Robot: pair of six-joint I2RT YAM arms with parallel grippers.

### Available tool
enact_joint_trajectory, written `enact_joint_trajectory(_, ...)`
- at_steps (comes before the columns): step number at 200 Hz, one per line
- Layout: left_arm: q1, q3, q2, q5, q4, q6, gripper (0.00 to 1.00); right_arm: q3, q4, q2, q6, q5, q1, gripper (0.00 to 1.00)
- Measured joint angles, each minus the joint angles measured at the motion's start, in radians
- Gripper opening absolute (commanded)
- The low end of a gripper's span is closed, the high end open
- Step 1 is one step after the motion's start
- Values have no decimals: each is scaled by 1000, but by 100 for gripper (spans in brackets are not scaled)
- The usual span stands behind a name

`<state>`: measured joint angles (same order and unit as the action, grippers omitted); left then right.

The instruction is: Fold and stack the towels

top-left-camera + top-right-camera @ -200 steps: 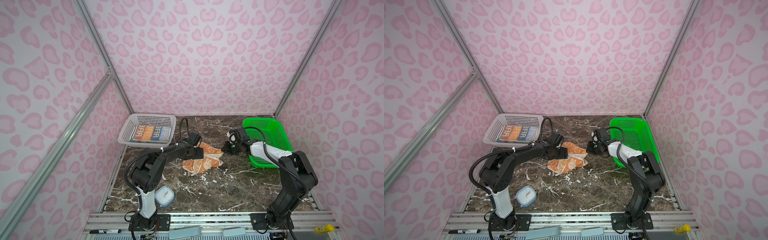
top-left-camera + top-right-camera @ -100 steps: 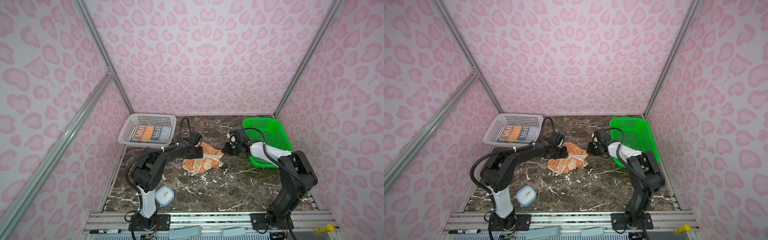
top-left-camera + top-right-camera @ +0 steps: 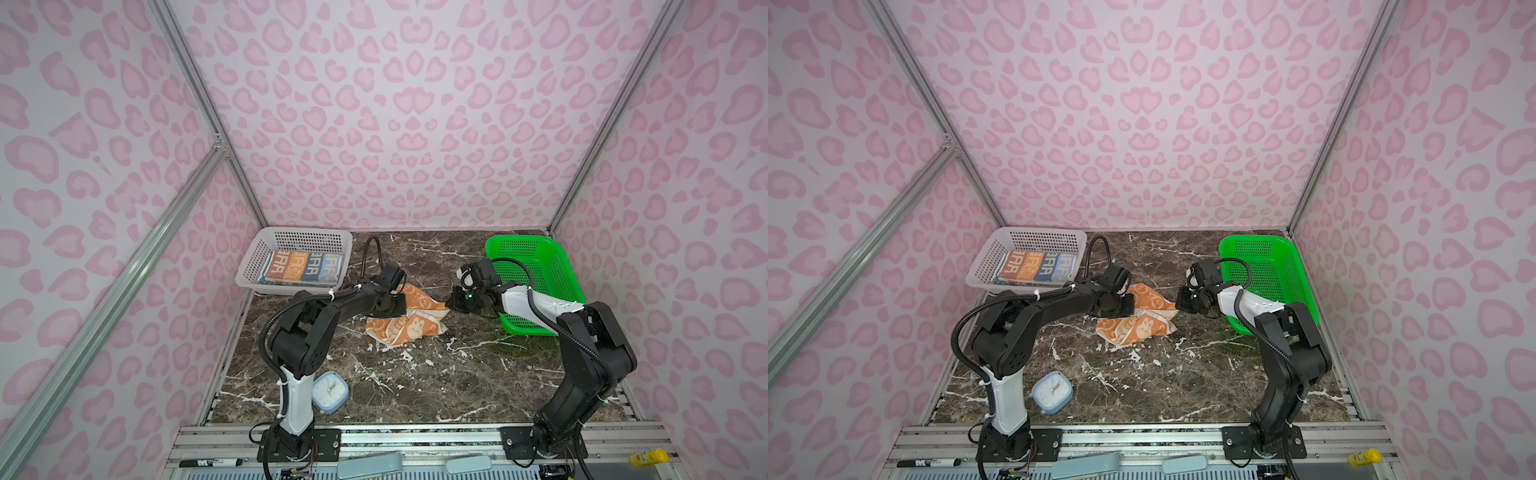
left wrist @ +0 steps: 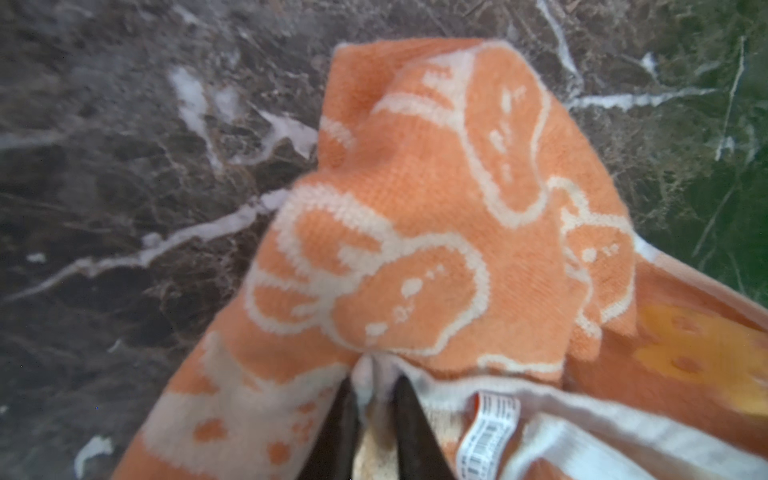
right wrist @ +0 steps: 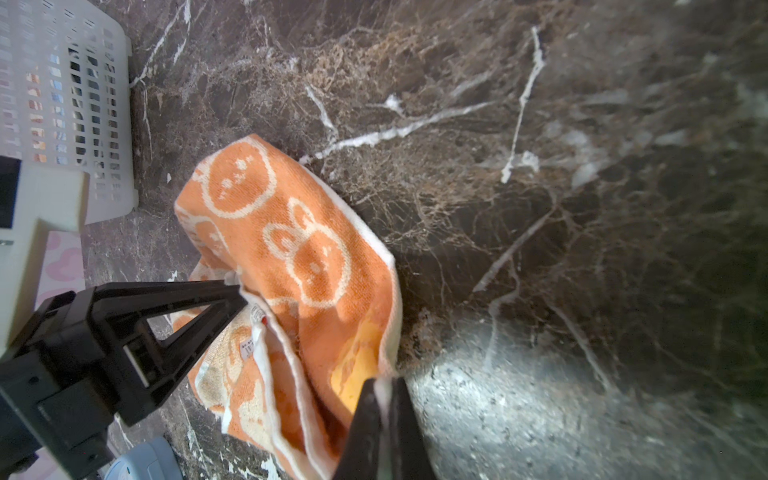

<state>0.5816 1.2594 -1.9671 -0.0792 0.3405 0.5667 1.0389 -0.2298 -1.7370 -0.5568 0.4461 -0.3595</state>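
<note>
A crumpled orange towel [image 3: 405, 322] [image 3: 1138, 322] with cream bunny prints lies mid-table. My left gripper [image 3: 398, 306] [image 3: 1128, 306] is at its left side. In the left wrist view the gripper [image 4: 374, 370] is shut on a pinch of the towel's [image 4: 415, 232] white hem beside the care label. My right gripper [image 3: 451, 300] [image 3: 1180, 302] meets the towel's right corner. The right wrist view shows it [image 5: 384, 380] shut on the white edge of the towel [image 5: 307, 249]. A folded towel [image 3: 303, 268] [image 3: 1037, 268] in blue, orange and cream blocks lies in the white basket.
The white basket [image 3: 291, 237] stands at the back left. A green basket [image 3: 536, 266] stands at the back right, under my right arm. A pale blue clock [image 3: 330, 392] lies near my left arm's base. A black marker [image 3: 212, 462] rests on the front rail.
My left gripper has gone from open to shut on the orange towel's hem. The right gripper has kept its hold and place, and the towel has barely shifted.
</note>
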Motion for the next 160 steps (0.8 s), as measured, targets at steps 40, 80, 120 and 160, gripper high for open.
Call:
enact_joint_trajectory(40,1,7,-5,8,-3,-3,3,-3,0,4,0,0,0,0)
enact_joint_trajectory(80,-2,25,31,50,55,-22,3,5,-23,39,27,-6,0,0)
enact_joint_trajectory(120,-6,69,116,110,103,-44,3,34,-56,66,50,-13,0,0)
enact_joint_trajectory(160,-5,69,175,121,131,-56,3,38,-80,83,56,-13,-1,0)
